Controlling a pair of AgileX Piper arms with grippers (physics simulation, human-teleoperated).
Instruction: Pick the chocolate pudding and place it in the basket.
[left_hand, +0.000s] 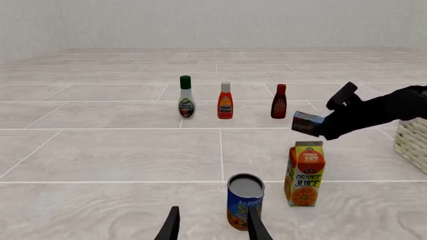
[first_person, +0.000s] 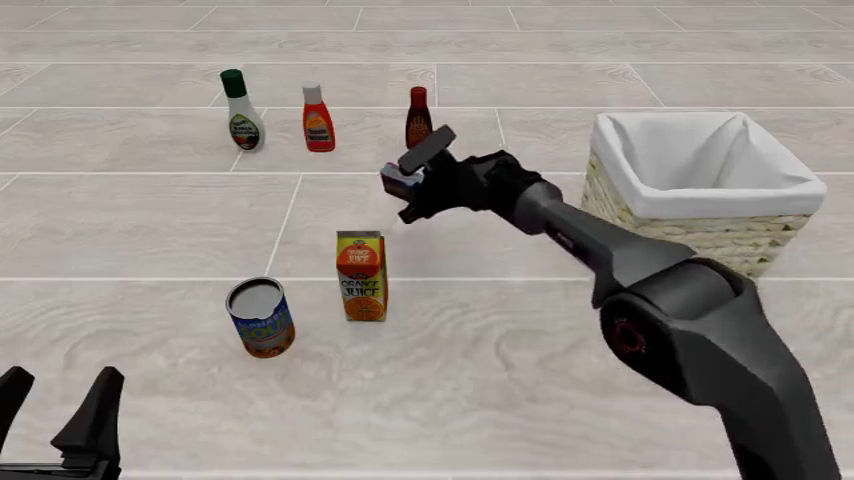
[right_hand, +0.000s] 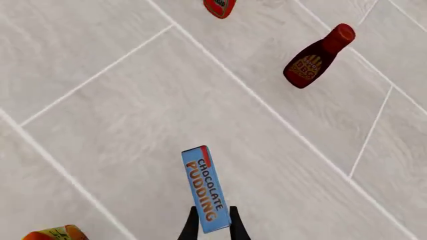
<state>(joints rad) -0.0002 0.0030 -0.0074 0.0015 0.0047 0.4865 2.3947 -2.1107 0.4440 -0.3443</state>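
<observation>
The chocolate pudding (right_hand: 203, 185) is a small box with a blue edge and "CHOCOLATE PUDDING" lettering. My right gripper (right_hand: 213, 221) is shut on it. In the front view the chocolate pudding (first_person: 396, 179) hangs above the floor-like table, in my right gripper (first_person: 412, 184), left of the basket (first_person: 638, 205). The basket is pale wicker with a white cloth lining. The left wrist view also shows the chocolate pudding (left_hand: 307, 123) in the air above the juice carton. My left gripper (first_person: 54, 405) is open and empty at the near left.
An orange juice carton (first_person: 360, 276) and a blue can (first_person: 260, 317) stand below and nearer than the held box. At the back stand a green-capped white bottle (first_person: 242, 112), a red bottle (first_person: 316, 118) and a dark brown sauce bottle (first_person: 418, 118).
</observation>
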